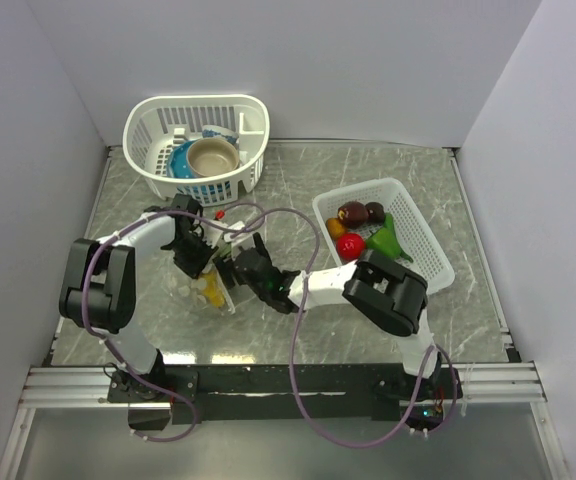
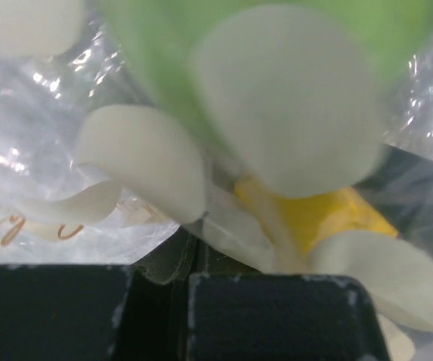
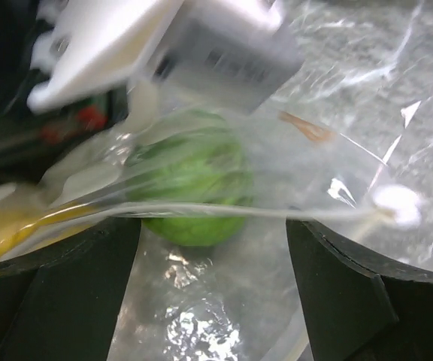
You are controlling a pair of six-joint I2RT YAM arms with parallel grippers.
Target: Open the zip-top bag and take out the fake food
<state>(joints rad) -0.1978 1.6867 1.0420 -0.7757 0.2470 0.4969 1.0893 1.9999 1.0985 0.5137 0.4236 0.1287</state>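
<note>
Plastic bag steadied

At 3 o'clock a white mesh tray [image 1: 426, 250] is kept for removed pieces. The zip-top bag [image 1: 215, 292], clear and dotted, is pinched at 8 o'clock by the left jaws, seemingly to steady it; the right jaws are spread around it. Lime-green and yellow fake food [image 3: 194, 188] is inside.

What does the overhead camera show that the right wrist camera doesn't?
Only the overhead view: both arms meeting over the table, the white basket holding a bowl at the back, and the mesh tray with fake food in it: red, maroon, green and orange pieces. Only the right wrist view: a lime-green piece close up inside the plastic, between the open fingers of the right gripper. Both: the zip-top bag and a yellow piece in it.
</note>
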